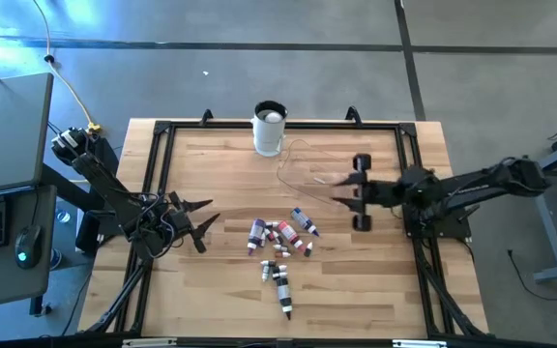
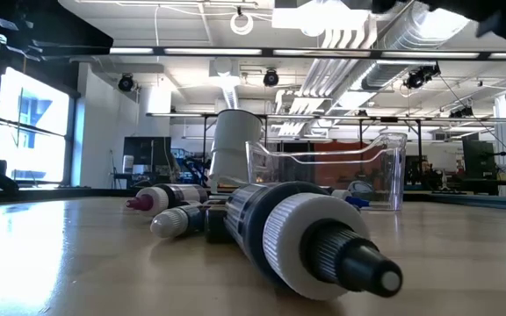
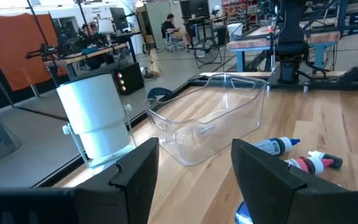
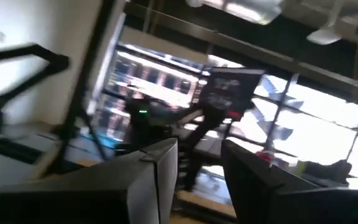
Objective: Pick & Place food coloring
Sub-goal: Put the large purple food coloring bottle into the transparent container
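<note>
The wooden counter (image 1: 356, 300) carries everything, framed by a dark rail. On it, the clear bowl (image 1: 312, 166) lies directly under and just ahead of the right hand (image 1: 341, 190), which hangs over the bowl's near rim with its tips pointing across the counter toward the left arm. The tall white cup (image 1: 269, 129) stands beyond the bowl, near the far rail. The food coloring (image 1: 280, 237) lies in a loose cluster on the counter, between the two hands: from the right hand it is off to one side and lower down, near but not under it; from the left hand (image 1: 201, 218) it is straight ahead of the fingertips, close. Most bottles lie flat, long axes pointing various ways, and one dark bottle (image 1: 283, 288) lies apart toward the front edge. The left hand's fingers (image 3: 135, 177) stand well apart with nothing between them. In the right wrist view the right hand's fingers (image 4: 160, 165) show a gap with no bottle in it, so it looks empty and parted. Judging by reach, the left hand is the nearer to the cluster, while the right sits over the bowl.
</note>
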`<act>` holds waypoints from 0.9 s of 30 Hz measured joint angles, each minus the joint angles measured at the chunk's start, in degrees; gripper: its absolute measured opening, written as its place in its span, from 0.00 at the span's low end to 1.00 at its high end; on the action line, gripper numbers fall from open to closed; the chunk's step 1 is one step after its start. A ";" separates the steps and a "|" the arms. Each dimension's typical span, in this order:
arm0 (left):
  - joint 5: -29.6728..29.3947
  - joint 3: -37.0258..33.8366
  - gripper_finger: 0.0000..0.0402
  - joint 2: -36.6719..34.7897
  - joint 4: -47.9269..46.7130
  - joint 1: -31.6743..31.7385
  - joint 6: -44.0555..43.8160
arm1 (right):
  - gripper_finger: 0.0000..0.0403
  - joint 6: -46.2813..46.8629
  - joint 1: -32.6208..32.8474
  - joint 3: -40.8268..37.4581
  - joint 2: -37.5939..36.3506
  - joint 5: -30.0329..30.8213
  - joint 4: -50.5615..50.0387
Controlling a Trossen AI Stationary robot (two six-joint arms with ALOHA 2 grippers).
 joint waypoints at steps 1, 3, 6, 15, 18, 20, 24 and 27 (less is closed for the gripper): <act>0.05 0.00 0.50 0.00 -0.01 0.00 0.00 | 0.29 -1.14 -0.02 1.81 1.80 1.42 -0.06; 0.29 0.00 0.50 0.00 -0.38 0.00 0.01 | 0.29 -1.43 -0.06 5.13 5.04 3.38 -0.44; 0.36 0.00 0.50 0.00 -0.44 0.00 0.00 | 0.27 0.23 -0.02 8.87 8.37 3.04 -0.77; 0.37 0.00 0.50 0.00 -0.42 0.00 0.00 | 0.28 14.66 0.05 15.54 10.29 1.75 -18.56; 0.37 0.00 0.50 -0.02 -0.42 0.00 0.00 | 0.32 17.60 0.05 17.47 10.31 1.97 -28.48; 0.37 0.00 0.50 -0.02 -0.42 0.00 0.00 | 0.35 19.86 0.05 17.68 10.66 3.12 -33.23; 0.35 0.00 0.50 -0.02 -0.42 0.00 0.00 | 0.38 25.05 0.03 16.73 11.60 1.06 -39.70; 0.35 0.00 0.50 -0.02 -0.42 0.00 0.00 | 0.39 29.96 -0.02 16.03 11.80 -3.10 -43.52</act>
